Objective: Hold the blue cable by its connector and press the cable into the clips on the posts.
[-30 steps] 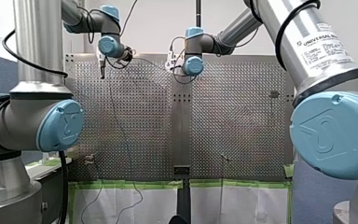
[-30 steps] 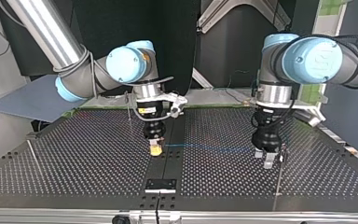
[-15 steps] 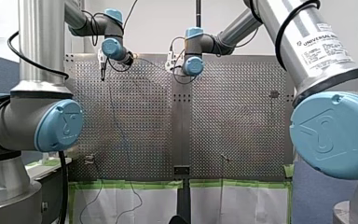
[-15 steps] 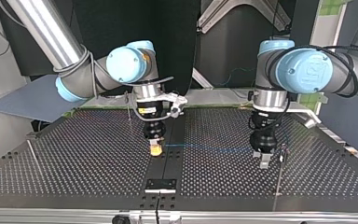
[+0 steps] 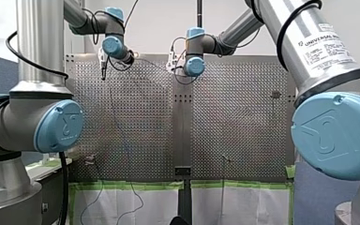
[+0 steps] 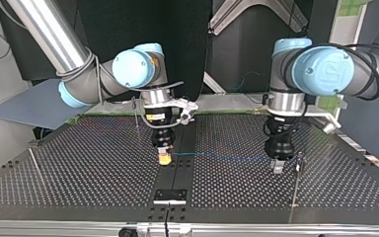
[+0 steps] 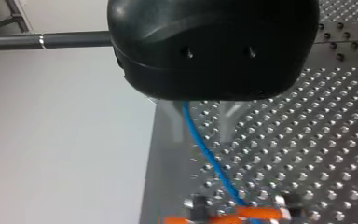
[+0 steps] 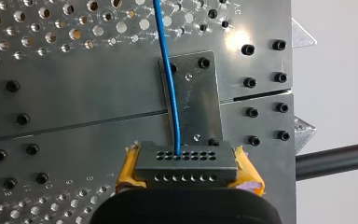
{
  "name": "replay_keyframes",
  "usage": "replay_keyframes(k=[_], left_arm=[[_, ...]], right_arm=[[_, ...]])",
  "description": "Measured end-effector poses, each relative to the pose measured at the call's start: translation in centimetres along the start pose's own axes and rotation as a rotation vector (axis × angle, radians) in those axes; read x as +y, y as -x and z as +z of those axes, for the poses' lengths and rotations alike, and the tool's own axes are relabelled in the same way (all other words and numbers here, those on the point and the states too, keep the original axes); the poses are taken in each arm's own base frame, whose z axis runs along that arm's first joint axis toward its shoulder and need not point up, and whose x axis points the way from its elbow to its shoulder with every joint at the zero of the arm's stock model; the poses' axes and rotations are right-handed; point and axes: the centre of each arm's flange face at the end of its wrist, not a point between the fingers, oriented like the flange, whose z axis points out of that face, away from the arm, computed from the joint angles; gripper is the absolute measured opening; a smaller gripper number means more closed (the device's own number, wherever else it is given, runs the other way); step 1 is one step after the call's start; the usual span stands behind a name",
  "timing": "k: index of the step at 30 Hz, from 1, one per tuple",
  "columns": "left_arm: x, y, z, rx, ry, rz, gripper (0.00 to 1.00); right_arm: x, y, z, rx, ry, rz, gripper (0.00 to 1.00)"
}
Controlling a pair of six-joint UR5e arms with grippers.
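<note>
The blue cable (image 6: 222, 157) runs level above the perforated table between my two grippers. My right gripper (image 6: 164, 157), with yellow pads, is shut on the dark grey connector (image 8: 186, 161), and the cable (image 8: 170, 79) leaves the connector ahead of it. My left gripper (image 6: 277, 168) stands partway along the cable, beside a thin post (image 6: 299, 160). In the left wrist view the cable (image 7: 209, 158) passes between the metal fingers (image 7: 228, 114) of my left gripper (image 7: 201, 128), which stand apart with table showing between them. The post's orange clip shows ahead.
More thin posts stand at the top view's left (image 6: 34, 165) and behind my right gripper (image 6: 136, 116). A small metal plate (image 8: 200, 102) bridges the seam between the two table halves. Green tape (image 5: 136, 185) lines the front view's near edge.
My left gripper has shifted slightly toward the top view's left along the cable, and its fingers look closer together. My right arm has stayed still with the connector.
</note>
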Motion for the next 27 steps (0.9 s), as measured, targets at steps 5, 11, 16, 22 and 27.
replay_keyframes(k=[5, 11, 16, 22, 27], left_arm=[[-0.3, 0.4, -0.4, -0.003, -0.004, -0.003, 0.0], [-0.6, 0.2, -0.7, 0.004, 0.002, -0.004, 0.0], [-0.5, -0.4, -1.0, 0.013, 0.027, 0.001, 0.0], [-0.8, -0.9, -1.2, 0.017, 0.031, 0.007, 0.0], [-1.7, -2.6, -1.5, 0.043, 0.024, 0.03, 0.0]], right_arm=[[0.0, 0.0, 0.0, 0.0, 0.0, 0.0, 0.0], [-0.1, 0.0, 0.0, -0.002, -0.002, -0.001, 0.0], [-0.1, 0.2, -0.1, -0.006, -0.003, -0.002, 0.0], [0.1, 1.4, -0.7, -0.029, 0.003, -0.004, 0.0], [0.6, 3.3, -1.5, -0.065, 0.009, -0.01, 0.0]])
